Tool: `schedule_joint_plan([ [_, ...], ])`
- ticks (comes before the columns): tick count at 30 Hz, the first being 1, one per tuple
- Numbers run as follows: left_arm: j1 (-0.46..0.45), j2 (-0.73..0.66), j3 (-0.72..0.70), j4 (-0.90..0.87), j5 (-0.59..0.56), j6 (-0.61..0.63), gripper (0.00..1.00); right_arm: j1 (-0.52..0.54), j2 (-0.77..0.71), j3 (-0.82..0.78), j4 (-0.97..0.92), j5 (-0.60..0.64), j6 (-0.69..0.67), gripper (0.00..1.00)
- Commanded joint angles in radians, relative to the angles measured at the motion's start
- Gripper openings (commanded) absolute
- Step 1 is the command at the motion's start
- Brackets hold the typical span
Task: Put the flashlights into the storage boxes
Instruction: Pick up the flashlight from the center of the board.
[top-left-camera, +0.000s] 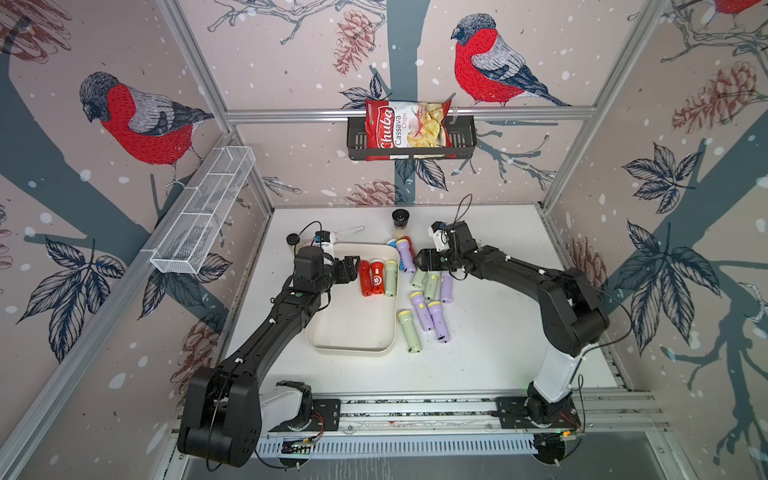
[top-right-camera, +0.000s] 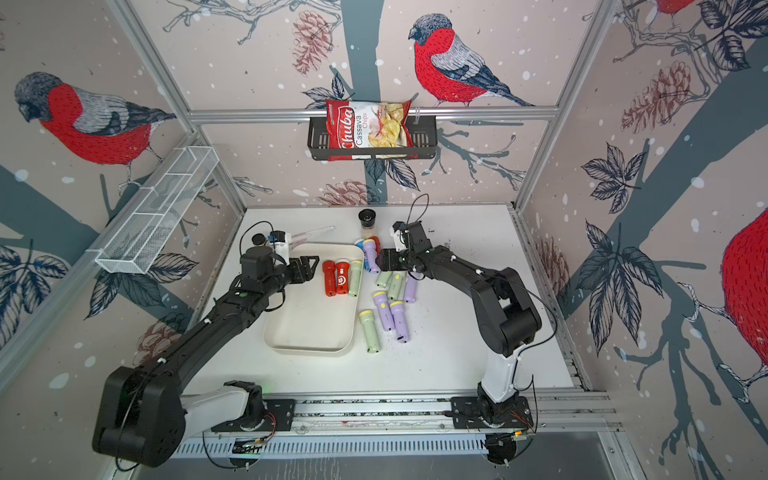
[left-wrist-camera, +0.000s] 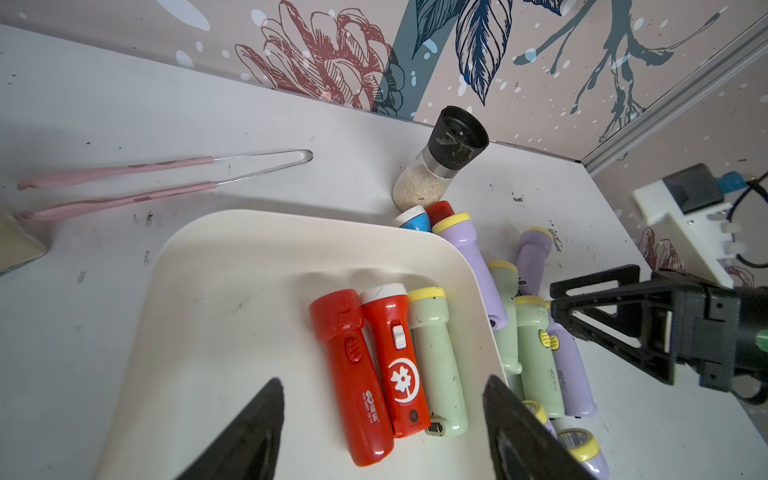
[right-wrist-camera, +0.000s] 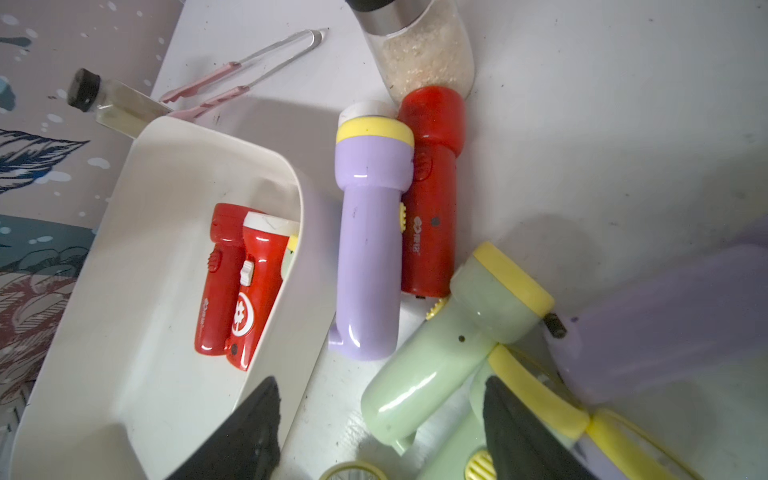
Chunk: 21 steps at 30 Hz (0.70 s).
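The cream storage box (top-left-camera: 349, 328) holds two red flashlights (top-left-camera: 365, 278) and a pale green one (top-left-camera: 390, 277) side by side. My left gripper (top-left-camera: 356, 266) (left-wrist-camera: 384, 379) hangs open over the box, left of the flashlights, holding nothing. Right of the box, several lilac and green flashlights (top-left-camera: 438, 320) lie loose on the table. At the box's far corner, a lilac one (right-wrist-camera: 368, 249) lies beside a red one (right-wrist-camera: 430, 208) and a blue one (left-wrist-camera: 413, 220). My right gripper (top-left-camera: 417, 258) (right-wrist-camera: 381, 380) is open, its jaws either side of a pale green flashlight's (right-wrist-camera: 449, 340) tail end.
A black-capped spice jar (top-left-camera: 400, 220) stands just behind the pile. Pink tongs (top-left-camera: 349, 232) and a second jar (top-left-camera: 293, 240) lie behind the box. A white wire rack (top-left-camera: 203, 212) hangs on the left wall. A black basket (top-left-camera: 465, 141) with a chips bag hangs on the back wall.
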Motion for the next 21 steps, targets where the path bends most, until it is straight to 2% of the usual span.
schedule_joint_plan([
  [1,0.002,0.001,0.005,0.035,0.014,-0.004,0.74,0.016,0.040,0.054,-0.067,0.059,-0.047,0.73],
  [6,0.005,0.002,0.012,0.026,0.008,0.005,0.75,0.052,0.107,0.135,-0.069,0.081,-0.069,0.66],
  [11,0.005,0.002,0.019,0.023,0.007,0.003,0.74,0.082,0.180,0.222,-0.087,0.121,-0.087,0.65],
  [16,0.006,0.004,0.020,0.031,0.009,0.000,0.74,0.089,0.251,0.301,-0.128,0.249,-0.045,0.61],
  [21,0.007,0.011,0.018,0.034,0.009,-0.006,0.74,0.090,0.294,0.336,-0.128,0.245,-0.038,0.58],
])
